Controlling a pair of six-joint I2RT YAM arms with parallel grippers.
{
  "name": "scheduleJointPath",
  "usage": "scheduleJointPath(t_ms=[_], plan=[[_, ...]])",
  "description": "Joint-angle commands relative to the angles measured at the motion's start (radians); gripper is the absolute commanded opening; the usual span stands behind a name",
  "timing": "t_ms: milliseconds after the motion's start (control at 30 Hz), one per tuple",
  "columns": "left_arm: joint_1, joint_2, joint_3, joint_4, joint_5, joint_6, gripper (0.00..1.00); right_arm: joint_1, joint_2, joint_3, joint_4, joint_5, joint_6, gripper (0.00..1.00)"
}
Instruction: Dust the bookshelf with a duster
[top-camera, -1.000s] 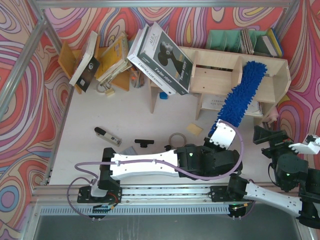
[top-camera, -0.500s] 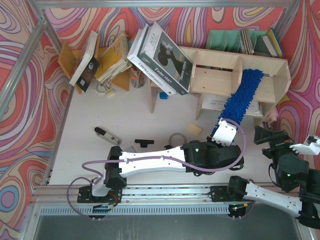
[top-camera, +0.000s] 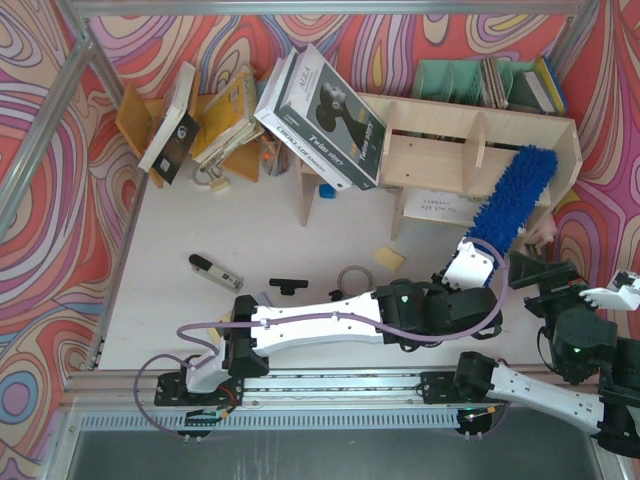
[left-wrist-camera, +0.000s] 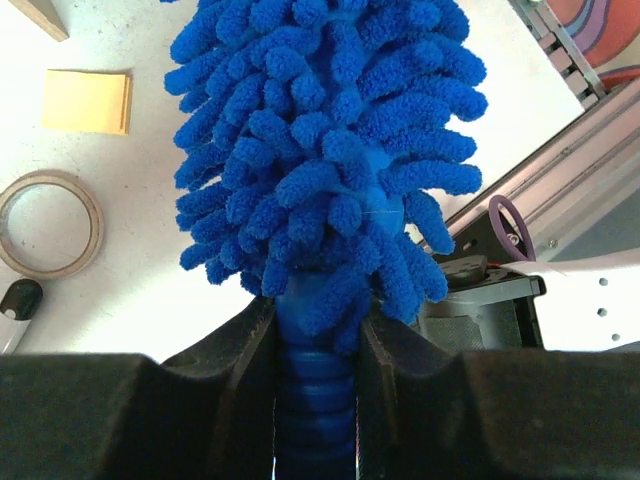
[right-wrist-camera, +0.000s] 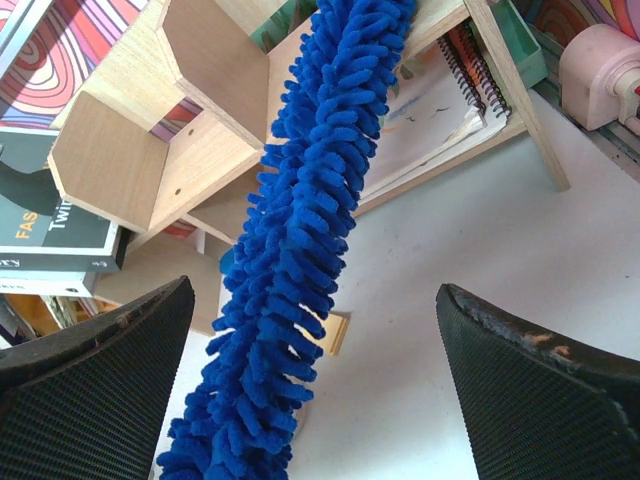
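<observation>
My left gripper (top-camera: 470, 263) is shut on the ribbed blue handle (left-wrist-camera: 315, 400) of the duster (top-camera: 510, 195). The fluffy blue head slants up and right, and its tip rests on the right end of the pale plywood bookshelf (top-camera: 440, 150). In the left wrist view the duster (left-wrist-camera: 330, 150) fills the middle, with the left gripper (left-wrist-camera: 315, 350) clamped on both sides of the handle. My right gripper (top-camera: 572, 283) stands open near the table's right edge, empty. In its wrist view the duster (right-wrist-camera: 300, 250) hangs ahead of the open right gripper (right-wrist-camera: 315, 290), in front of the bookshelf (right-wrist-camera: 200, 160).
Large books (top-camera: 320, 115) lean against the shelf's left end. A spiral notebook (top-camera: 440, 205) lies on the lower shelf. A tape roll (top-camera: 353, 277), a yellow pad (top-camera: 389, 258), a black marker (top-camera: 215, 271) and a small black clip (top-camera: 288, 285) lie on the table. A pink object (top-camera: 545, 232) sits by the shelf's right foot.
My left arm has swung to the right, sweeping the duster's head along the shelf from the middle divider to the right end. The right arm has stayed put.
</observation>
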Motion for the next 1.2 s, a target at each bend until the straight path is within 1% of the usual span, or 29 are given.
scheduleJointPath(t_ms=[0, 100, 233, 333, 433, 567, 767, 900, 1067, 1167], plan=[[-0.007, 0.001, 0.011, 0.008, 0.006, 0.043, 0.00, 0.006, -0.011, -0.007, -0.038, 0.033, 0.024, 0.93], [-0.007, -0.036, -0.042, -0.015, -0.076, 0.007, 0.00, 0.006, -0.011, -0.007, -0.042, 0.032, 0.030, 0.93], [0.002, -0.130, -0.175, -0.020, -0.182, -0.071, 0.00, 0.006, -0.011, -0.007, -0.047, 0.031, 0.035, 0.93], [0.005, -0.160, -0.212, -0.018, -0.218, -0.089, 0.00, 0.007, -0.009, -0.007, -0.045, 0.032, 0.037, 0.93], [0.005, -0.149, -0.195, 0.021, -0.183, -0.045, 0.00, 0.006, -0.008, -0.005, -0.045, 0.031, 0.037, 0.93], [0.005, -0.108, -0.127, 0.045, -0.159, 0.009, 0.00, 0.006, -0.006, -0.005, -0.047, 0.032, 0.038, 0.93], [-0.012, -0.116, -0.097, 0.121, -0.214, 0.100, 0.00, 0.006, -0.017, -0.005, -0.049, 0.033, 0.037, 0.93], [-0.054, -0.144, -0.102, 0.167, -0.318, 0.166, 0.00, 0.006, -0.023, -0.007, -0.050, 0.034, 0.037, 0.93], [-0.054, -0.160, -0.133, 0.229, -0.321, 0.202, 0.00, 0.006, -0.021, -0.008, -0.048, 0.035, 0.038, 0.93], [-0.040, -0.143, -0.122, 0.210, -0.269, 0.179, 0.00, 0.006, -0.019, -0.007, -0.050, 0.035, 0.037, 0.93]])
